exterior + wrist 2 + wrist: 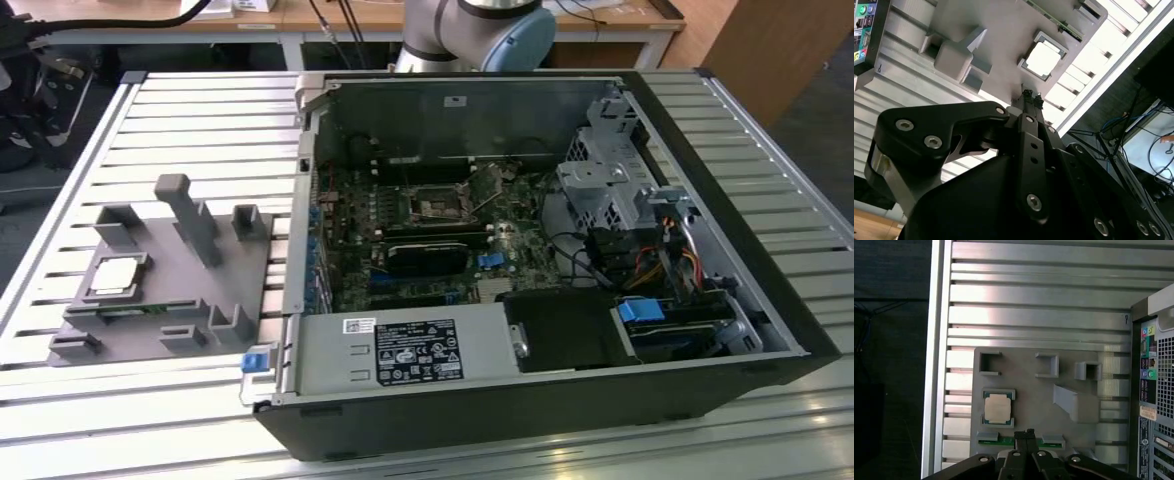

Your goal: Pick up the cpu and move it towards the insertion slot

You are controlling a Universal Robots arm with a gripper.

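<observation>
Gripper [1027,433] hangs over the near edge of a grey plastic fixture plate [1021,385]. In both wrist views its black fingers [1023,440] look pressed together, with nothing between them. They touch no part that we can make out.

The small flat square cpu [998,408], with its pale silvery metal top, lies flat in a square recess of that plate. It is near the fingertips but apart from them, and nothing grips it. The second wrist view shows the same: gripper [1031,96] close to the cpu [1043,59], with a gap between.

In the exterior view the cpu [118,272] and the plate [167,285] sit on the slatted aluminium table [200,120], at 9 o'clock of the open black computer case [747,260], on the exterior view's left.

The insertion slot [438,207], a square socket with a dark centre and silvery frame, sits on the green motherboard [354,280] inside the case. It is at 12 o'clock of a long black rectangular module [430,255], well apart from the cpu. The grey and blue arm [487,30] stands at 12 o'clock of the case.
</observation>
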